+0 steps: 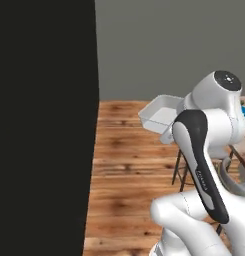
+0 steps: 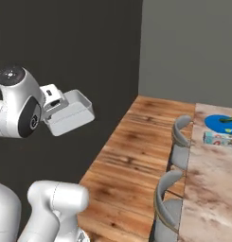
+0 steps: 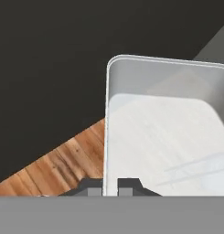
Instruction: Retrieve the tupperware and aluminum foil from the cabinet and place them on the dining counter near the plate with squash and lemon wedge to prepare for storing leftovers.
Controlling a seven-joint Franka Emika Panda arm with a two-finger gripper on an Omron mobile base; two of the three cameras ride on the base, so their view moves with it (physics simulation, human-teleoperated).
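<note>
My gripper (image 3: 110, 186) was pinched tight on the tupperware (image 2: 70, 113) rim, carrying it midair above the wood floor (image 2: 131, 146). It seemed light, stiff, slippery plastic; a rim hold suited it.

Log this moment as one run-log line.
gripper: shut on tupperware rim | tupperware: carried in the air above wood floor | plate: on dining counter | aluminum foil: beside plate

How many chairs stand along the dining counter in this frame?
2. In the right base view, one grey chair sits farther along the dining counter, toward the blue plate; the other chair is nearer the camera. More may be hidden beyond the picture's edge.
</note>
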